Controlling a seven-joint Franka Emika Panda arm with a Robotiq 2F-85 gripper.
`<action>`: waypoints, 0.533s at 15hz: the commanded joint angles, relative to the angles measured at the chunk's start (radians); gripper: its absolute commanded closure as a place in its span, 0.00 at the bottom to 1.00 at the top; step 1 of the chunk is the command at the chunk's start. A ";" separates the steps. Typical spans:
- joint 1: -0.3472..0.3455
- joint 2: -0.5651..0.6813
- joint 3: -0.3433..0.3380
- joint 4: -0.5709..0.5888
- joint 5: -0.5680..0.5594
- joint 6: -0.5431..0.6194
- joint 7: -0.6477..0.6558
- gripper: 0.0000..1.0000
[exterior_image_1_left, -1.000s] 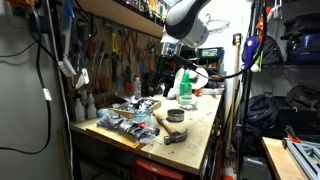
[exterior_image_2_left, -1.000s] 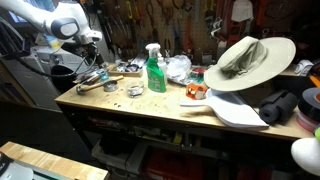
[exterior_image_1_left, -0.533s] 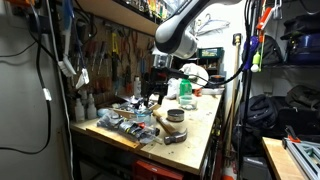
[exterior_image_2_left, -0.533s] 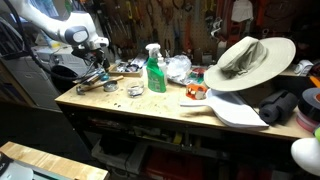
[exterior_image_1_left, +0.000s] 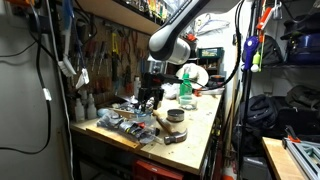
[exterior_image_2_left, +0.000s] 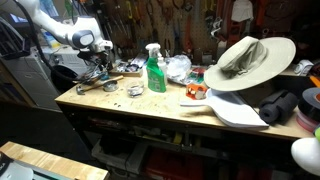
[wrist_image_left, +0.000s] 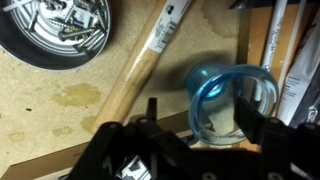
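In the wrist view my gripper (wrist_image_left: 200, 118) is open, and its two dark fingers straddle one side of the rim of a clear blue cup (wrist_image_left: 228, 100) that lies on the wooden bench. I cannot tell whether the fingers touch the cup. A wooden handle (wrist_image_left: 145, 60) lies diagonally just beside the cup. A round metal dish of screws (wrist_image_left: 55, 30) is at the upper left. In both exterior views the gripper (exterior_image_1_left: 148, 97) (exterior_image_2_left: 100, 70) hangs low over the cluttered end of the bench. The blue cup shows below it there.
A green spray bottle (exterior_image_2_left: 155, 70) (exterior_image_1_left: 185, 88) stands mid-bench. A hammer (exterior_image_1_left: 170, 128) and a round tin (exterior_image_1_left: 176, 116) lie near the bench's end. A wide-brimmed hat (exterior_image_2_left: 250, 60), a white paddle (exterior_image_2_left: 235, 112) and a tool wall (exterior_image_2_left: 170, 20) are behind and beside.
The arm has swung toward the tool wall above the cluttered end of the bench and has come down lower over it.
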 joint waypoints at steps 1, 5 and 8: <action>-0.014 0.037 0.012 0.039 -0.014 -0.017 0.026 0.40; -0.019 0.060 0.018 0.060 -0.006 -0.026 0.025 0.52; -0.021 0.072 0.022 0.067 -0.004 -0.031 0.023 0.58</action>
